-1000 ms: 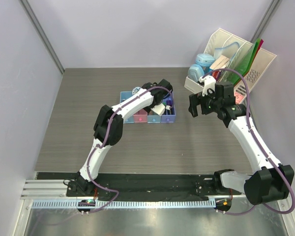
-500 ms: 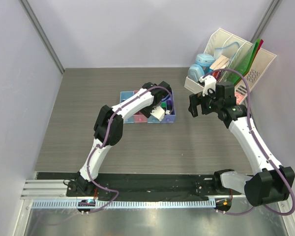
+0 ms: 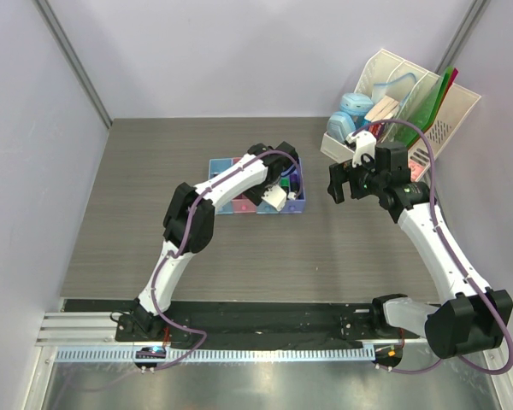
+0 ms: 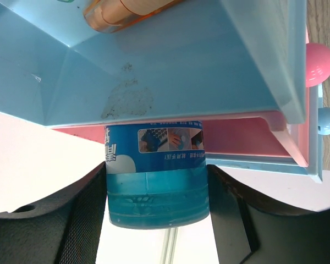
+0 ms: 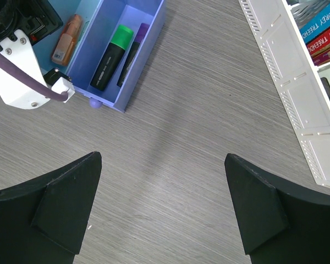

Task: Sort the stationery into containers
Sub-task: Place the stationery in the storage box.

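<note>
Blue roll (image 4: 157,187) is pinched across its sides by your left gripper's (image 4: 157,215) fingers (image 4: 82,214), closed snug on it. Its far end is hidden behind the light-blue tray's (image 4: 181,66) wall, at the pink tray (image 4: 236,137). By my judgement, you should centre it over one compartment before letting go. It's translucent blue with a printed label. Your right gripper (image 5: 162,159) hangs spread wide, empty, near the purple tray (image 5: 148,55).

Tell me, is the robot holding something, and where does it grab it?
The left gripper pinches the blue roll by its round sides between its fingers. The right gripper holds nothing.
</note>
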You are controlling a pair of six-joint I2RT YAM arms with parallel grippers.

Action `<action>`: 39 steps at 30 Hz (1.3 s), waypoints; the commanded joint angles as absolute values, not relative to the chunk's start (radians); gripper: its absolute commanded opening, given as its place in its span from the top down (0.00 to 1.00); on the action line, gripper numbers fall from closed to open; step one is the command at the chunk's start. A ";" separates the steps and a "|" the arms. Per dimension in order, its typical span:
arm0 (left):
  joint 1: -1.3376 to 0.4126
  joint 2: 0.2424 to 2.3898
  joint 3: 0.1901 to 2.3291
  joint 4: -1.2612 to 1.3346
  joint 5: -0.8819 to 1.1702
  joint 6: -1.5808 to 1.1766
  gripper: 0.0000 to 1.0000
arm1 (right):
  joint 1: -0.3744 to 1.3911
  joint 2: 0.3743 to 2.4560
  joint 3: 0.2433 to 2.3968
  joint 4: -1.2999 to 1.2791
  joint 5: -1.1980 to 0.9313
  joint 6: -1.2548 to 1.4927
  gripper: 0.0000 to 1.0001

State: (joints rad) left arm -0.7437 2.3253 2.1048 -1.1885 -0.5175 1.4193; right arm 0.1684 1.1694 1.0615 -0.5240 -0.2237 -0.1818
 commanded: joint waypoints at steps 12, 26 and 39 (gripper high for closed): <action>-0.732 2.278 2.062 -1.166 -0.508 1.410 0.27 | 0.173 1.138 1.075 -0.491 -0.236 -0.184 0.00; -0.716 2.273 2.190 -1.088 -0.389 1.293 0.00 | 0.173 1.140 1.080 -0.492 -0.235 -0.186 0.00; -0.669 2.006 2.056 -0.813 -0.138 0.689 0.00 | 0.173 1.158 1.085 -0.494 -0.241 -0.189 0.00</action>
